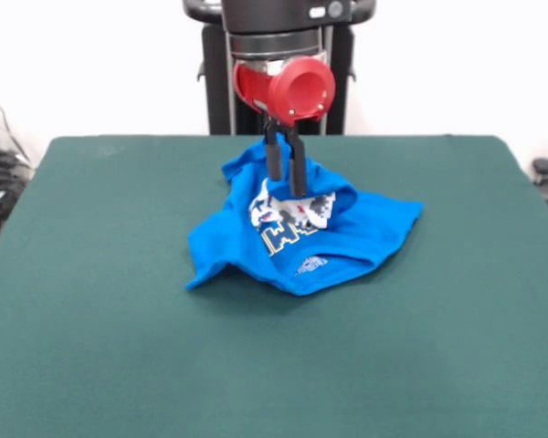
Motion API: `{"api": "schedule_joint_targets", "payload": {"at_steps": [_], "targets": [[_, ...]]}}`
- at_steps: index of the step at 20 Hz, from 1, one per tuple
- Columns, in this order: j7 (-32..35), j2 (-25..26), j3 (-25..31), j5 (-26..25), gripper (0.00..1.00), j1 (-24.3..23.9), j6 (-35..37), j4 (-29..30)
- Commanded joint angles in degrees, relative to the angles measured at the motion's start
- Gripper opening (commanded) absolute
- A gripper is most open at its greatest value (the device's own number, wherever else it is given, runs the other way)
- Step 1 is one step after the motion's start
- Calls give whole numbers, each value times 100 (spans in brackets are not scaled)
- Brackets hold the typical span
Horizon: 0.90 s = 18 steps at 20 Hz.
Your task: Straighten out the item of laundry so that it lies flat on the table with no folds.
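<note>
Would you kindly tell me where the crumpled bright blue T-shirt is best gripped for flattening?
Probably the blue T-shirt's pointed corner at picture-left, approached from above: it lies thin and free on the dark green felt table, pointing away from the bunched middle, where the gripper stands now.

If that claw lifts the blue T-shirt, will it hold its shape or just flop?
Probably flop: the blue T-shirt lies crumpled in soft folds, so it should drape and hang from wherever the tool pinches it. It looks thin, likely light. On the table, whose top looks felt-like, a push would probably bunch it rather than slide it.
</note>
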Motion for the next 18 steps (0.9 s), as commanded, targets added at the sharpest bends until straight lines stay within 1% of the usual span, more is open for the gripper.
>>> {"api": "schedule_joint_targets", "payload": {"at_steps": [1,6,10,16,18], "targets": [[882,457,336,277,100,31,-522,927],[848,438,550,331,100,-131,-728,1267],[844,402,560,373,100,-114,-751,1372],[868,361,767,492,100,-225,-852,1602],[938,370,773,501,100,-198,-1006,1657]]}}
